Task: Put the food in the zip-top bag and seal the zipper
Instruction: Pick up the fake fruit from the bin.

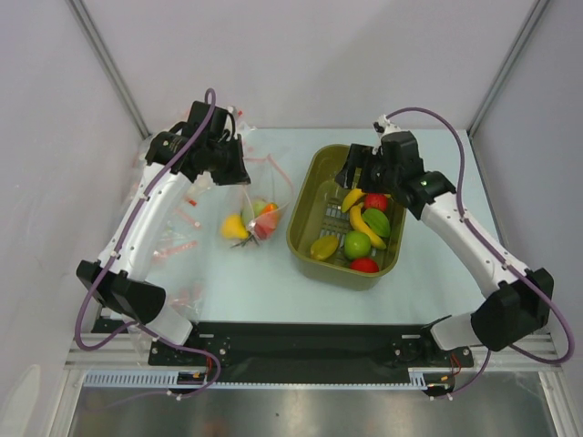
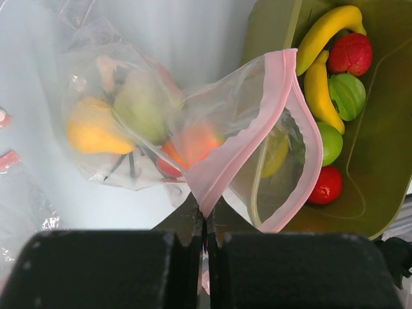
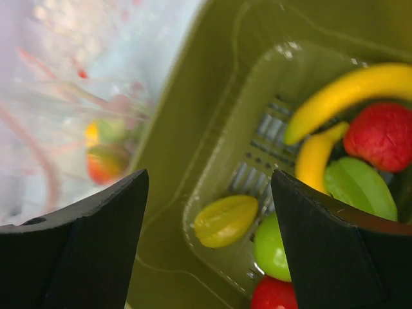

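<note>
Pale table (image 1: pixel 246 282) | left jaws clamp zipper (image 2: pixel 277 77) of zip-top bag (image 2: pixel 251 109) | right jaws wide above tub (image 3: pixel 187 129)

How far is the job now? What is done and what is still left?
Done: several toy foods already lie inside the zip-top bag. In hand: the left claw pinches the pink zipper, mouth open; the right claw hangs open over the green tub. Left: the tub's bananas and other pieces, then sealing.

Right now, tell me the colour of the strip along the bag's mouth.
Pink; the zipper shows best in the left wrist view.
</note>
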`<state>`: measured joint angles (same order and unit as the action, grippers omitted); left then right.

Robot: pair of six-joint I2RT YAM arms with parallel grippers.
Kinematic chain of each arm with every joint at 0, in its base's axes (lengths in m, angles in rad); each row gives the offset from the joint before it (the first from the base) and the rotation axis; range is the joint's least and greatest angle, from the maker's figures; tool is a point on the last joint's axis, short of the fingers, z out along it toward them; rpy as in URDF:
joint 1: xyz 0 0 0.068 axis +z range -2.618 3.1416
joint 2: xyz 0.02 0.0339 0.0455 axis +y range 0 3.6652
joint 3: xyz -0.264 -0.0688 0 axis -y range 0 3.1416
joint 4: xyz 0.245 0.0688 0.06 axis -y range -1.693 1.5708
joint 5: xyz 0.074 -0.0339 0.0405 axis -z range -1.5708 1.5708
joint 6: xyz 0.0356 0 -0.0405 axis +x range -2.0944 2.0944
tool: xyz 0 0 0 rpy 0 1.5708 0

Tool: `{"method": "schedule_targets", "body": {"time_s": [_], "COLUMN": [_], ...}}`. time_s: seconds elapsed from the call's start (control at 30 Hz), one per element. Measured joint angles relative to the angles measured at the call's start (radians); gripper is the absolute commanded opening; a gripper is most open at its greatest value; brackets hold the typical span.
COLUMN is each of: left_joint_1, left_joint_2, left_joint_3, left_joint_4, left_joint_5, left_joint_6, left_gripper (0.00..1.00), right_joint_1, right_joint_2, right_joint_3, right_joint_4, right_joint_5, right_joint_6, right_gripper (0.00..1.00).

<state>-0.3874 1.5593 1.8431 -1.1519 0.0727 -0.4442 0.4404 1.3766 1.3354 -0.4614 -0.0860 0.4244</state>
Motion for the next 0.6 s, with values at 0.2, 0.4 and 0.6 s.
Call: {"method": "schedule_targets", "body": {"time_s": [0.2,0.4,0.6], "left_joint_1": [0.000,0.000,0.000], "left_joint_2": [0.000,0.002,0.010], "left_joint_3": [0.037,0.051,0.051], "left_joint_4": [-0.002,-0.002,0.002], "left_joint_5": [-0.002,-0.002,0.003], "left_joint_6": [0.000,0.000,0.000], "left_gripper": [0.04,0.08,0.11], "right_joint_1": [-0.006,-0.006,0.010], "right_joint_2": [0.119,0.205,0.160], "right_joint_3": [0.040,0.072,0.006], "right_joint_4": [-0.143,-0.296,-0.388], "right_joint_5": [0.037,0.031,0.037], "right_joint_6": [-0.013,-0.055,-0.084], "right_gripper": [0.73,0.80,0.92]}}
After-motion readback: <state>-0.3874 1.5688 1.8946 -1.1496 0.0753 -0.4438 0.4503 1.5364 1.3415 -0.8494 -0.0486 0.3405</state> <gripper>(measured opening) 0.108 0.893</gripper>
